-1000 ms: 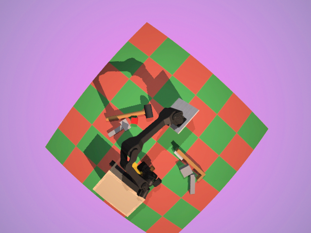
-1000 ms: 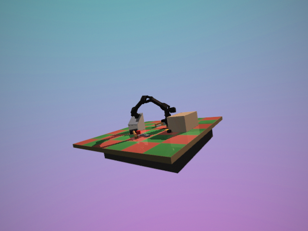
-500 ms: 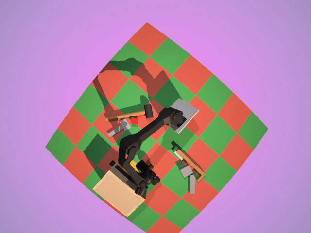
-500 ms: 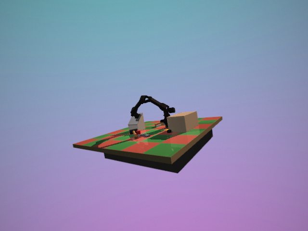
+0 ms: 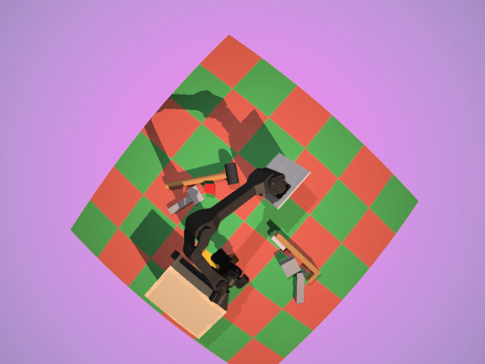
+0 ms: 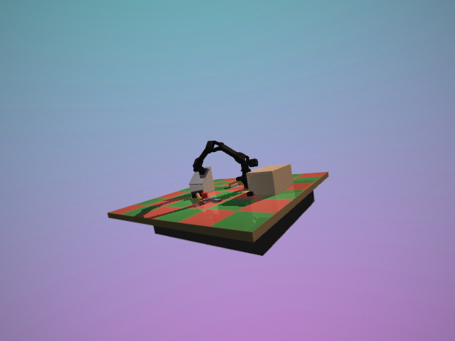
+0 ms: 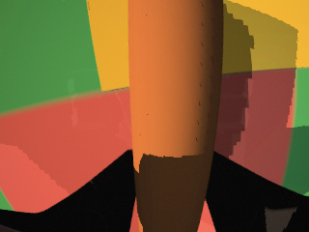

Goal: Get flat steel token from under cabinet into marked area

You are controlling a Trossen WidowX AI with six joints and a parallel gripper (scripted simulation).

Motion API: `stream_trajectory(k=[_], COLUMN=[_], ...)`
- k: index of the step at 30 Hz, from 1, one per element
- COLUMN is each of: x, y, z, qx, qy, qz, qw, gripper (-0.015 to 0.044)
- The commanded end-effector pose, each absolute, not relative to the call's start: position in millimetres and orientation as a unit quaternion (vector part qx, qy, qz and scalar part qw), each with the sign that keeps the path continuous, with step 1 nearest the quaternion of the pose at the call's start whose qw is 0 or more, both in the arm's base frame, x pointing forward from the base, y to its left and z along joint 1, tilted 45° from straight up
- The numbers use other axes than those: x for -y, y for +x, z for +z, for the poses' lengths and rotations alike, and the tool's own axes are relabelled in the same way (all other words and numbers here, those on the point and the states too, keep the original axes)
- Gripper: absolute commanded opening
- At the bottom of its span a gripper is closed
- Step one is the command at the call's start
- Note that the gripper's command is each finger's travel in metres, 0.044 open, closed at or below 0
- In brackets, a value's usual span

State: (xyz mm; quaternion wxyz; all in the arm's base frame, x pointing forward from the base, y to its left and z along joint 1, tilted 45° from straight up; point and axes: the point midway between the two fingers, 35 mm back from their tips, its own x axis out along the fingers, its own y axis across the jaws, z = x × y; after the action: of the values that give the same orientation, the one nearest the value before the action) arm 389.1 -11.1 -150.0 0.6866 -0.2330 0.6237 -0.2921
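Observation:
My gripper (image 5: 226,261) (image 6: 242,180) (image 7: 168,158) is shut on an orange-brown wooden handle (image 5: 234,259) (image 7: 174,97), low in front of the cabinet. In the wrist view the handle runs up between the black fingers, across the yellow marked area (image 7: 110,43) (image 5: 208,257). The far end of the held tool is hidden. The tan cabinet (image 5: 185,301) (image 6: 261,183) stands right beside the arm, its dark front partly covered by the arm. The steel token is not visible in any view, and the vent slots cannot be made out.
A small black block (image 5: 175,255) (image 6: 250,193) is at the cabinet's front corner. A mallet (image 5: 231,173), a red cube (image 5: 209,189) and a grey T-shaped piece (image 5: 195,195) lie together. Across the table are an orange L-shaped bar (image 5: 296,253) and a grey-headed tool (image 5: 290,266). A grey slanted block (image 5: 295,171) stands by the arm's base.

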Motion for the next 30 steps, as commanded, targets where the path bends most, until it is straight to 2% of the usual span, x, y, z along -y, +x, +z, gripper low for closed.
stream_trajectory(k=[1,30], x=[12.2,10.0], y=[382.6,352.3], z=[-150.7,-155.7], qx=[-0.623,-0.623], qy=[-0.237,-0.238], qz=[-0.295,-0.295], qw=[0.685,0.684], gripper=[0.0,0.0])
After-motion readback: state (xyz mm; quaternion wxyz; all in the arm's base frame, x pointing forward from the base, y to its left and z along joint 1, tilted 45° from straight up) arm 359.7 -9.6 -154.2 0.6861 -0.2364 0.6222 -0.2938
